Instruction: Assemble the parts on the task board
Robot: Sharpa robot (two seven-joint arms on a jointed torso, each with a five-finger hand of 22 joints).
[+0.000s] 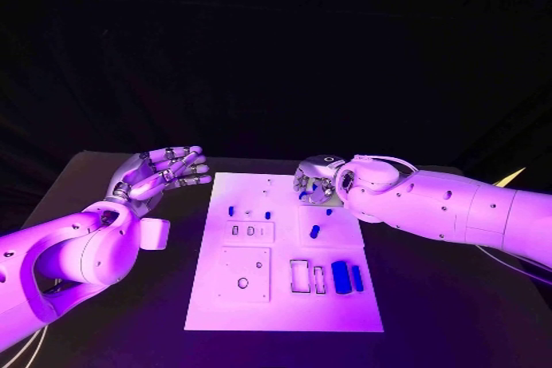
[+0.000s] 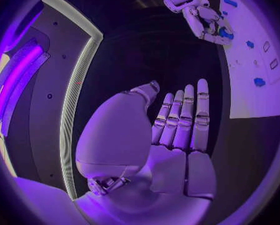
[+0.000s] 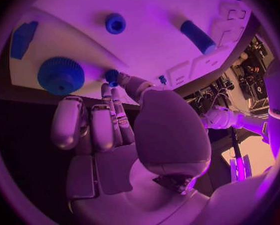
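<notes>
The white task board (image 1: 281, 304) lies mid-table. My right hand (image 1: 317, 180) hangs over its far right part, fingers curled down. Thumb and fingertips pinch a small blue part (image 3: 112, 76) at the board's surface, also seen as the blue part (image 2: 225, 33) under that right hand (image 2: 205, 20). Beside it are a blue gear (image 3: 60, 75), a round blue knob (image 3: 115, 23) and a blue cylinder (image 3: 197, 36). My left hand (image 1: 161, 172) is off the board's far left corner, fingers straight and apart, holding nothing. Two blue blocks (image 1: 348, 277) lie at the near right.
Small blue pegs (image 1: 237, 211) stand at the board's far left and an oblong blue piece (image 1: 314, 231) lies mid-right. Empty slots (image 1: 309, 277) and an oval hole (image 1: 242, 282) sit nearer me. Black table (image 1: 437, 304) surrounds the board.
</notes>
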